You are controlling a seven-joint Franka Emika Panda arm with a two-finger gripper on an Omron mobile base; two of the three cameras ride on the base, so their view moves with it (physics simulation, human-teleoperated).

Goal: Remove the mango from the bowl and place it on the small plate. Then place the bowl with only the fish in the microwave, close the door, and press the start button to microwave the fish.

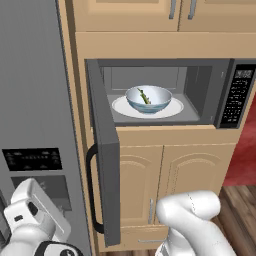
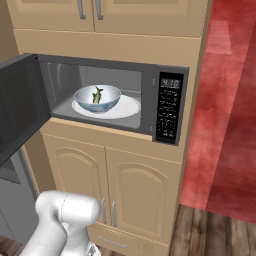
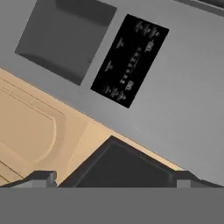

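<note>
Facing door [image 3: 118,168] edge between wide-set jaws.

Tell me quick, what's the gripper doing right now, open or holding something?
Gripper: jaws open wide, holding nothing, facing the dark edge of the microwave door beside the grey fridge.

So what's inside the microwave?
In the microwave a bowl holding the fish sits on the white turntable. The bowl hides the turntable's middle.

Light wooden cabinets [image 2: 125,185] fill the wall, a tall grey fridge [image 1: 35,100] stands at the left, and a red wall [image 2: 227,110] meets a dark wood floor [image 2: 215,235].
</note>
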